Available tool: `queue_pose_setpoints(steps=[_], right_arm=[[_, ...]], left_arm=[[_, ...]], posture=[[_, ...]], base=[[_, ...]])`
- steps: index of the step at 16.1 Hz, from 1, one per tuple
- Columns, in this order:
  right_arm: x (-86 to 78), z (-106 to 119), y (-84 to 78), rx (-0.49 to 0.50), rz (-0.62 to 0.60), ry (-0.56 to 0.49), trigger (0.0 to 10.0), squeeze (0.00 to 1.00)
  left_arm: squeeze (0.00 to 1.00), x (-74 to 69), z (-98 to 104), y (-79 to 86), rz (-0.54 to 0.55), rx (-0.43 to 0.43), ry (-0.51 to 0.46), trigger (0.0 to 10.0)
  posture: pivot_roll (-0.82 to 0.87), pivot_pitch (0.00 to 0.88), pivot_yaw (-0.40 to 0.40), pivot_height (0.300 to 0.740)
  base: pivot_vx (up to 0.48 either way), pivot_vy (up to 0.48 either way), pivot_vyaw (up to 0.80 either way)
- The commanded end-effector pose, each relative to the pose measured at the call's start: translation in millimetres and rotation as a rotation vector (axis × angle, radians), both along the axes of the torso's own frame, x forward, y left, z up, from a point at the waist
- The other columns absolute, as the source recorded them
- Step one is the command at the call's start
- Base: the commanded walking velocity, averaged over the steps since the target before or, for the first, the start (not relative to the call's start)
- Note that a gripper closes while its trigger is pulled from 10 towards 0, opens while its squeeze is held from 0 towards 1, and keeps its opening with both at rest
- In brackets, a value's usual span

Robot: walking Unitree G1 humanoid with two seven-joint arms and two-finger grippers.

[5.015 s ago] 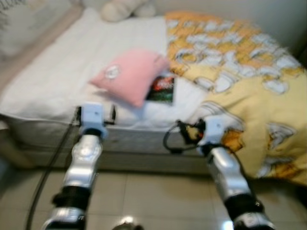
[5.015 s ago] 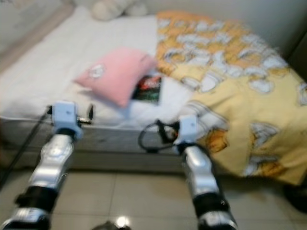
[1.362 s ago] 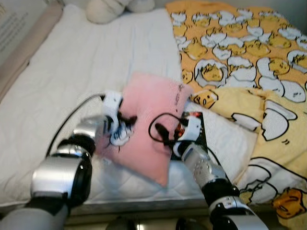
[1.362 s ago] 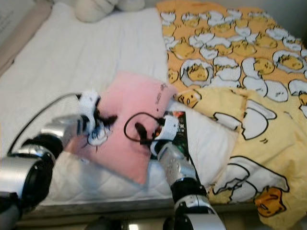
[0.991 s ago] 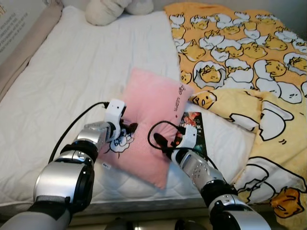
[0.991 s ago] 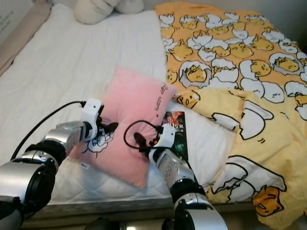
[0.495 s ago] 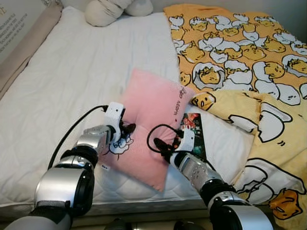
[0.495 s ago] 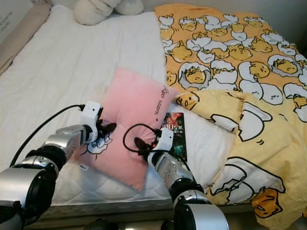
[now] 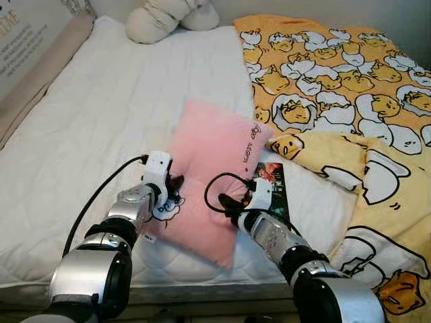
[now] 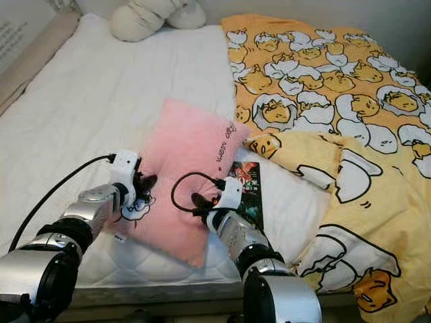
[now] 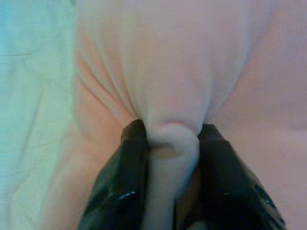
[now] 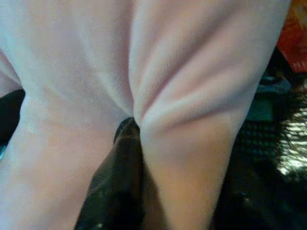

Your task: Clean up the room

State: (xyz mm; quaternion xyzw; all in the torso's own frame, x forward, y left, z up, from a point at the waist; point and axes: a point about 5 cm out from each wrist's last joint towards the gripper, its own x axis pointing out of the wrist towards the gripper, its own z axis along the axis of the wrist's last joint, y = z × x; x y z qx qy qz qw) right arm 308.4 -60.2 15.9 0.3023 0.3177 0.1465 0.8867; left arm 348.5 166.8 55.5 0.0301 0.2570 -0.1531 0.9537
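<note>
- One soft pink square pillow [image 9: 214, 168] with a small cartoon patch, lying mid-bed on the white quilted mattress [image 9: 101, 121].
- Left gripper [image 11: 165, 143] at the pillow's 8 o'clock edge, fingers pinched on a fold of pink fabric.
- Right gripper [image 9: 225, 202] at its 5 o'clock edge, clamped on the fabric.
- One dark book [image 9: 273, 187] at 3 o'clock, just beside the pillow.
- One yellow egg-print blanket [image 9: 337, 101] beyond the book.
- One cream plush [image 9: 161, 17] at 12 o'clock, well apart.

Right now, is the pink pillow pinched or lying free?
Pinched. Left claw and right claw each grip a bunched fold of the pink pillow on the bed.
</note>
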Motion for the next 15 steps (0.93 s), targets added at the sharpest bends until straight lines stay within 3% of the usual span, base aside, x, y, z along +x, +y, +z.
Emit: queue_pose_setpoints(steps=[1, 6, 10, 12, 15], right_arm=[[-1.4, -2, 0.1, -0.029, 0.011, 0.018, 0.0, 0.0], [0.5, -6, -15.1, -0.156, 0.026, 0.016, 0.0, 0.0], [8.9, 2, -26.6, -0.18, 0.026, -0.056, 0.0, 0.0], [22.1, 18, -33.9, -0.204, 0.008, -0.145, 0.0, 0.0], [53.5, 70, -34.9, -0.223, 0.038, -0.407, 0.0, 0.0]], left_arm=[[0.0, -11.3, -16, 6.4, 0.023, 0.025, 0.065, 0.0], [0.0, -2.1, -4, 1.1, 0.073, -0.031, -0.003, 0.0], [0.0, 2.9, 5, -16.7, -0.011, -0.069, -0.085, 0.0], [0.0, 12.3, 23, -25.5, -0.036, -0.094, -0.181, 0.0], [0.0, 30.3, 65, -22.9, -0.04, -0.109, -0.36, 0.0]], posture=[[0.14, 0.0, -0.023, 0.74], [0.13, 0.0, -0.004, 0.74], [0.13, 0.0, -0.001, 0.74], [0.13, 0.0, -0.014, 0.74], [0.14, 0.0, -0.032, 0.74]], base=[[0.0, 0.0, 0.0], [0.0, 0.0, 0.0], [0.0, 0.0, 0.0], [0.0, 0.0, 0.0], [0.0, 0.0, 0.0]])
